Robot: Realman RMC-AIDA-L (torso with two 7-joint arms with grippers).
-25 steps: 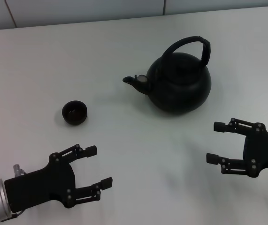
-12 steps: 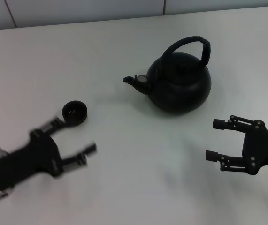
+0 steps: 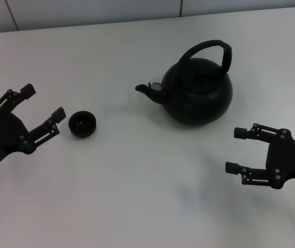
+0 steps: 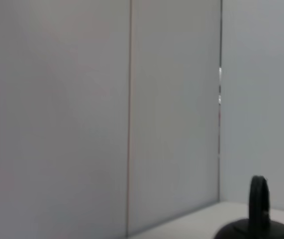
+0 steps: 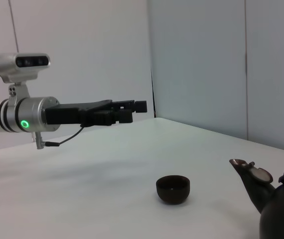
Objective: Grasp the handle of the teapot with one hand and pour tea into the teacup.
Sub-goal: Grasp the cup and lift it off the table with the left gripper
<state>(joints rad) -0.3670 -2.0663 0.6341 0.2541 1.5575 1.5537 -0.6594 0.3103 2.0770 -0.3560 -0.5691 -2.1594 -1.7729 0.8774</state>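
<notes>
While nothing is being held, this is how things sit on the white bench (image 3: 137, 196):

Teapot: the big black teapot (image 3: 201, 95) stands upright on the bench, far side, a bit to the right. Its short spout (image 3: 146, 89) points to the left, toward the cup's side.

Handle: the black handle (image 3: 212, 50) arches up over the pot's top. Nothing touches it.

Teacup: the small black teacup (image 3: 82, 124) sits upright on the bench, well apart from the teapot, to its left and a little nearer.

Left gripper: the left gripper (image 3: 40, 112) is up in the air just beside the teacup, on the cup's left. Its two fingers are spread apart with nothing between them. It does not touch the cup.

Right gripper: the right gripper (image 3: 241, 150) hangs near the teapot, on the near right side. Its fingers are spread apart too, and hold nothing.
</notes>
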